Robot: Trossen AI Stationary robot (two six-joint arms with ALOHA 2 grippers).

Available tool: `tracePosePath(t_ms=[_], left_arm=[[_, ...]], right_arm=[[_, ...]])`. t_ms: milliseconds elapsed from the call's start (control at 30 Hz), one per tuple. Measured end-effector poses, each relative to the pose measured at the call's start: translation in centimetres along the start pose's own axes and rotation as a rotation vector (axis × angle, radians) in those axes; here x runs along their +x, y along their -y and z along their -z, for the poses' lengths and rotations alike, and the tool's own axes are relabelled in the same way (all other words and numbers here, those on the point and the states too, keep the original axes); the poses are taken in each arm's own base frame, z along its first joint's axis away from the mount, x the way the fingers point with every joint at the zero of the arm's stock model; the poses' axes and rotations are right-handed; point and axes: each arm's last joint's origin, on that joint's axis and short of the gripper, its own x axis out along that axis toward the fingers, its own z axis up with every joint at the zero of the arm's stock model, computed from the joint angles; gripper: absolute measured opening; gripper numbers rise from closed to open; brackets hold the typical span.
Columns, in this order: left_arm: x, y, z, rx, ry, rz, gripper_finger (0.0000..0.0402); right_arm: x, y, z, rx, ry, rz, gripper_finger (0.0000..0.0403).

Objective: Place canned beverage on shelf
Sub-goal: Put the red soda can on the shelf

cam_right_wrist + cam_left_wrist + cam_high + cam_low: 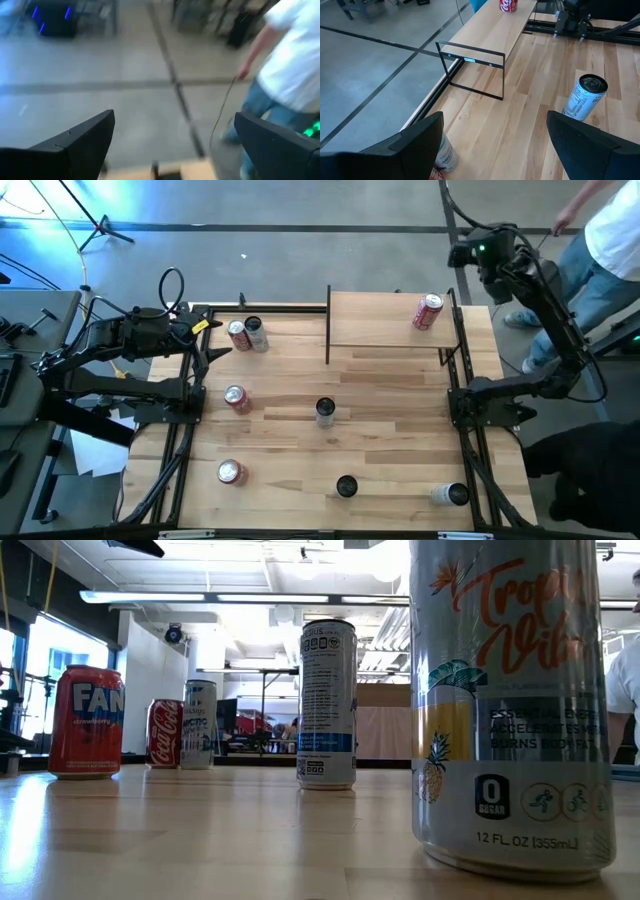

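Observation:
The shelf [390, 320], a light-wood board in a thin black frame, stands at the table's far edge. A red can [428, 311] stands on its right part, also seen in the left wrist view as a red can [508, 5] on the shelf [490, 35]. My left gripper [220, 343] hangs open at the far left, above a red can [238, 334] and a silver can [255, 332] and touching neither. My right gripper [462, 254] is raised beyond the table's far right corner, open and empty [172, 145], facing the floor.
More cans stand on the tabletop: a red one [236, 398], a slim silver one [325, 411], a red one [231, 471], a black one [346, 486], and a pale one [450, 494] at the near right. A person [610, 240] stands past the far right corner.

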Motion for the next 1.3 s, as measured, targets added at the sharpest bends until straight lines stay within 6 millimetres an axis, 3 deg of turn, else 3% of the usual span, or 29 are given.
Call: tracePosePath(t_ms=[233, 367, 867, 1300], left_arm=[[0.0, 0.0, 0.0, 0.000, 0.000, 0.000, 0.0335], [0.0, 0.0, 0.0, 0.000, 0.000, 0.000, 0.0335], [0.0, 0.0, 0.0, 0.000, 0.000, 0.000, 0.0335], [0.0, 0.0, 0.0, 0.000, 0.000, 0.000, 0.0335]], right_arm=[[1.2, 0.9, 2.4, 0.086, -0.481, -0.177, 0.0400], [1.1, 0.5, 2.8, 0.102, -0.589, -0.299, 0.0400], [-0.1, -0.9, 3.3, -0.022, -0.658, -0.502, 0.0400], [-0.9, -1.5, 3.7, 0.088, -0.781, -0.591, 0.0400]])
